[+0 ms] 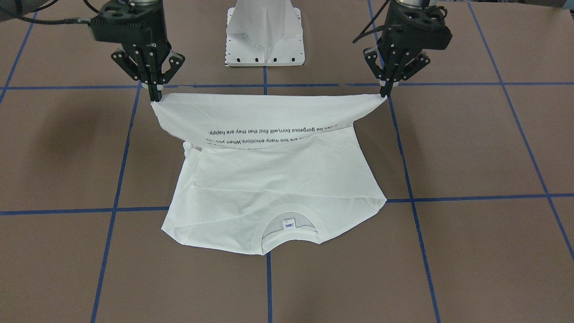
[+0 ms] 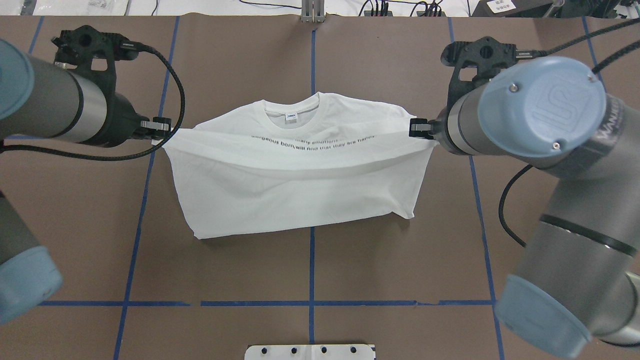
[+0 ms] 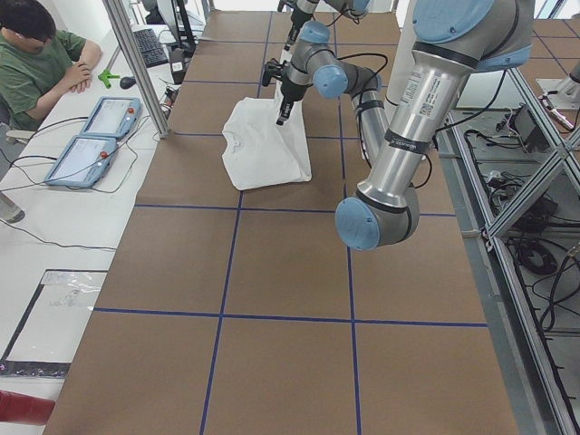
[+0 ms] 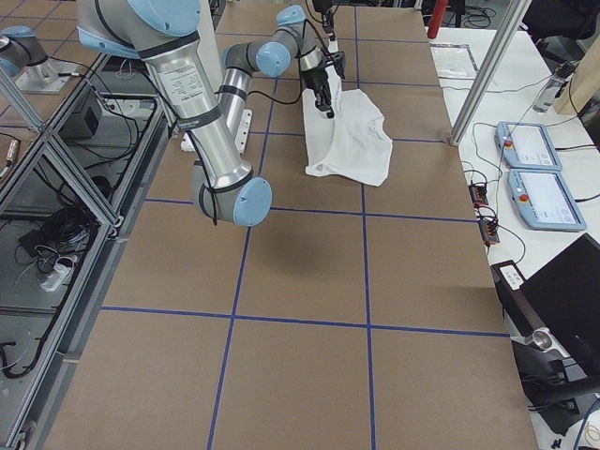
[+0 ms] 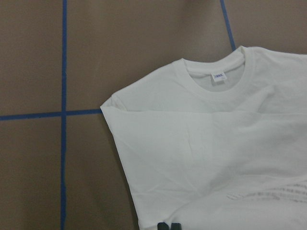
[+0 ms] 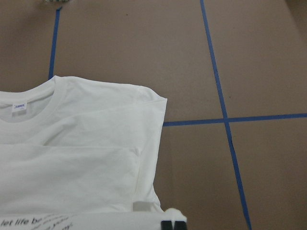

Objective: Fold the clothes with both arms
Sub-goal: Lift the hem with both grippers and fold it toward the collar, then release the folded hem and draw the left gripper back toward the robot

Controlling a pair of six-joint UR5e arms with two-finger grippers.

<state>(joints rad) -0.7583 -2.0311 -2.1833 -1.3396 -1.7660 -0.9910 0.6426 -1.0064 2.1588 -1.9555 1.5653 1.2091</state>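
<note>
Two black grippers each pinched one corner of the bottom hem [image 1: 269,97] of a white shirt [image 1: 269,184], jaws clamped on the cloth: the left gripper [image 1: 384,93] at one end, the right gripper [image 1: 156,97] at the other. The hem hung stretched between them above the brown table [image 1: 471,143], its length running crosswise, side to side in front of the robot. From that raised edge the cloth sloped down and back toward the robot to a fold resting on the table, and lines of small black print [image 1: 278,131] showed on the raised part's far face. The rest of the shirt lay flat near the middle of the table, its long axis pointing straight away from the robot, with the collar [image 1: 289,232] at the far end. The collar lay beyond the held hem, on the side away from the robot, about midway between the two grippers, so neither arm was nearer. Judged from this layout, the coming move would need both corners carried together, away from the robot and toward the collar, with the hem kept square to the shirt's length
</note>
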